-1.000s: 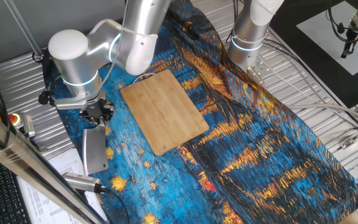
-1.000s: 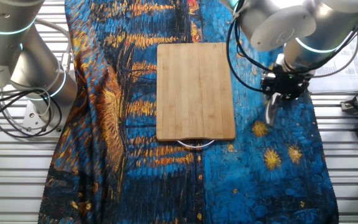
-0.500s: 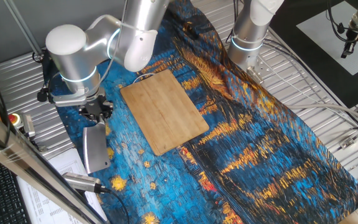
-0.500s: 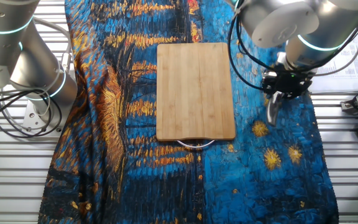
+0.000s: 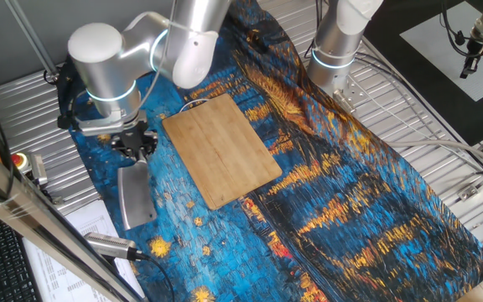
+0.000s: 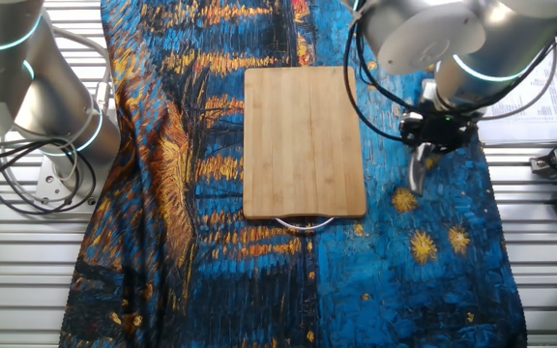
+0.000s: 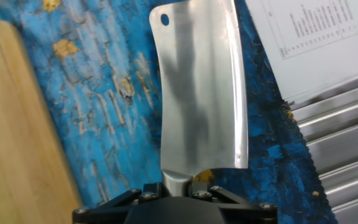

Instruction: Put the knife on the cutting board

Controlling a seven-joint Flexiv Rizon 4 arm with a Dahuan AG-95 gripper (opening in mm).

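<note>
The knife, a grey all-metal cleaver (image 5: 136, 196), hangs blade-down from my gripper (image 5: 135, 149), which is shut on its short handle. It is held above the blue patterned cloth, just left of the cutting board (image 5: 220, 149). In the other fixed view the knife (image 6: 418, 174) shows edge-on below the gripper (image 6: 433, 131), right of the board (image 6: 305, 142). In the hand view the broad blade (image 7: 199, 93) fills the middle, its handle clamped in the gripper (image 7: 178, 185), and the board's edge (image 7: 11, 137) is at the left.
A silver-and-black cylindrical tool (image 5: 111, 245) lies near the front left by printed papers (image 5: 78, 231). A second robot base (image 5: 338, 42) stands at the back. A red button box (image 5: 25, 163) sits at the left. Metal slatted table edges surround the cloth.
My gripper has lifted and moved slightly toward the cutting board with the knife in it. The blade now hangs closer to the board's left edge.
</note>
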